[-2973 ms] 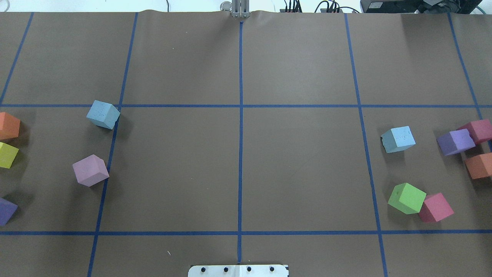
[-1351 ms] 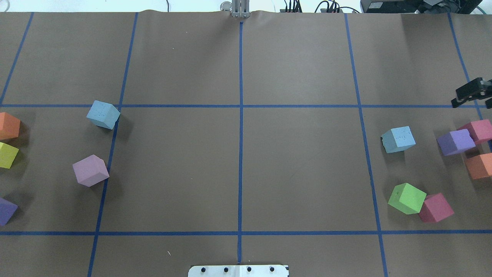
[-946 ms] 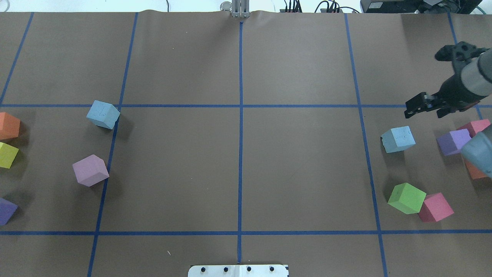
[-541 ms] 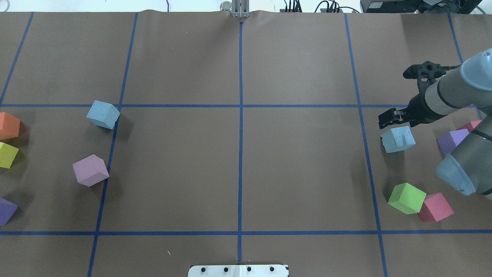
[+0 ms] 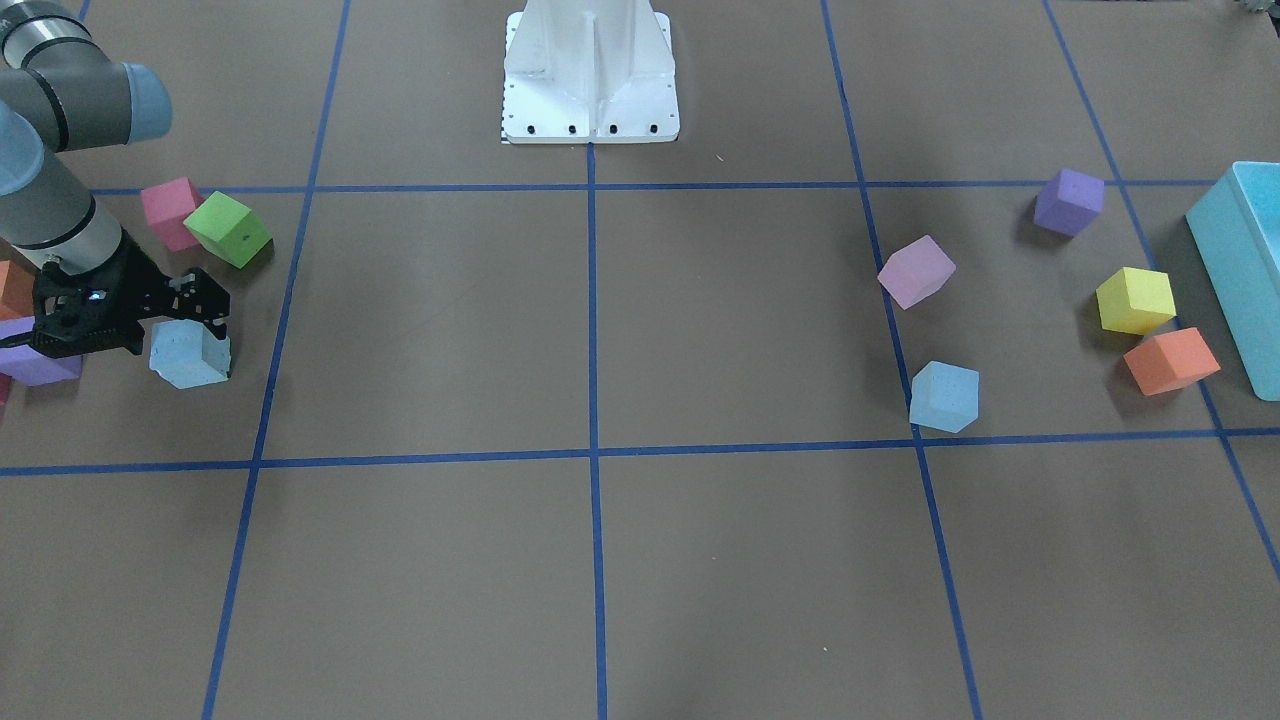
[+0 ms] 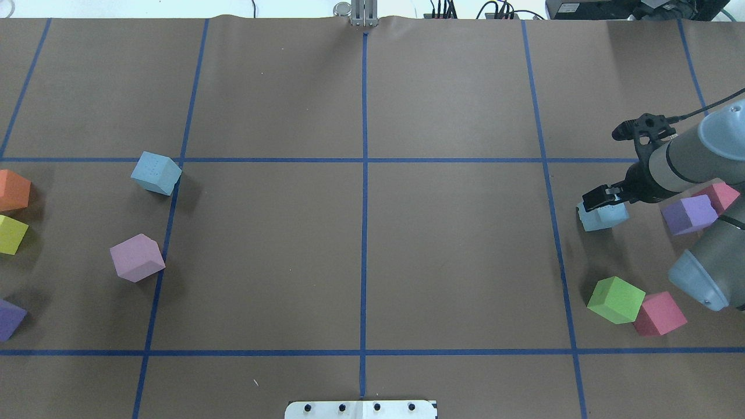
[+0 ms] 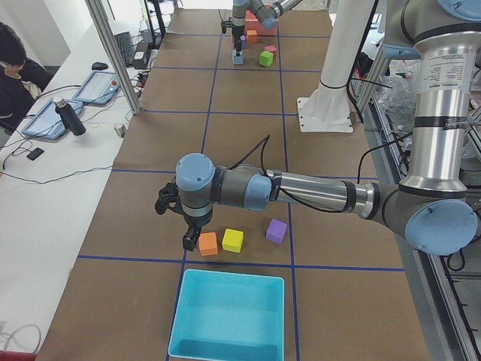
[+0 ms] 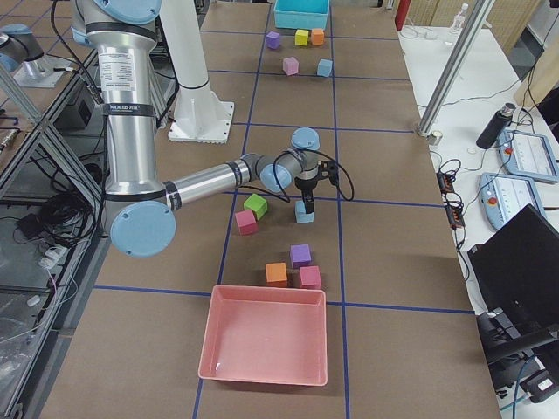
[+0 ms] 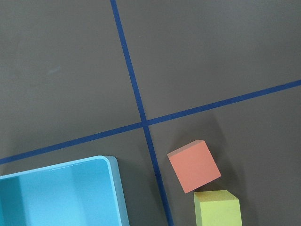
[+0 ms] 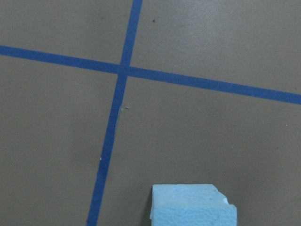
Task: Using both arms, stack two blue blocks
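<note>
Far left, beyond the overhead view's edge: left gripper (image 7: 189, 242) hanging pointed down, above the table and close to an orange cube (image 6: 13, 190) and a yellow cube (image 6: 11, 234). Jaws apart or together: cannot tell, no fingers in its wrist view. Probably idling there, well apart from either target.

Next across: left blue block (image 6: 155, 173), flat on the table (image 6: 279, 250), touching a blue tape line. Near a lilac cube (image 6: 137, 258) but free on every side, so open to a grasp from above. Middle squares: likely meeting ground for the stack, reachable by both arms.

Well to the right: right blue block (image 6: 602, 219), also resting on the table, with the right gripper (image 6: 604, 201) low and straight over it. Jaws apart, one either side of the block's top judging by the front-facing view, not pressing in yet; set so for a top-down pinch. Looks like the pick of the first block, nothing stacked so far. Nearer the robot: green cube (image 6: 616, 299) touching a red cube (image 6: 659, 313), out of the grasp's way.

Containers: teal box (image 7: 229, 316) at the left end, nothing visible inside; pink tray (image 8: 262, 336) at the right end, likewise nothing visible in it.
</note>
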`<state>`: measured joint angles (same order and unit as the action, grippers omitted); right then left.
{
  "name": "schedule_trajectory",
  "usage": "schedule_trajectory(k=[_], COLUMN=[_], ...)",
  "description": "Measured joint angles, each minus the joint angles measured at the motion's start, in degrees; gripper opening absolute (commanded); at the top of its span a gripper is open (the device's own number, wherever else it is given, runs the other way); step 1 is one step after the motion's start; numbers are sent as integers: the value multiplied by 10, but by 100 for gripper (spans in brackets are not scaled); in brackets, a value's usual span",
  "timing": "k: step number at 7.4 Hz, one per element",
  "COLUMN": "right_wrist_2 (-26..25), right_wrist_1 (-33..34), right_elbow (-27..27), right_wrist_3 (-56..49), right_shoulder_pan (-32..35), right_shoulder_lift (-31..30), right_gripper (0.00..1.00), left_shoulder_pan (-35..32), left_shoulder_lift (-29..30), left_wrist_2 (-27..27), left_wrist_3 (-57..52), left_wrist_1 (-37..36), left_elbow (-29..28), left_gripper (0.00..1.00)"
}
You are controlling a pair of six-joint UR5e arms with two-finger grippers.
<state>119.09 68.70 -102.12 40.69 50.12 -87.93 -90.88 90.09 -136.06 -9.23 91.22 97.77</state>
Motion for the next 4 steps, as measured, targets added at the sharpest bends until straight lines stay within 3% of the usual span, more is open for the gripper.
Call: schedule_trajectory(k=[3,4], right_wrist_2=[1,0], right_wrist_1=[-1,-1], right_elbow=[28,39], right_wrist_3=[0,0], right_shoulder_pan=[-8,-14], right_shoulder_lift=[4,9], right_gripper=[97,71], left_shoulder_pan=[0,0], left_shoulder_lift=[-1,-1], left_wrist_2=[0,0], left_wrist_3=[0,0], left_wrist_1=[-1,-1], left_elbow=[0,0], left_gripper=[98,98])
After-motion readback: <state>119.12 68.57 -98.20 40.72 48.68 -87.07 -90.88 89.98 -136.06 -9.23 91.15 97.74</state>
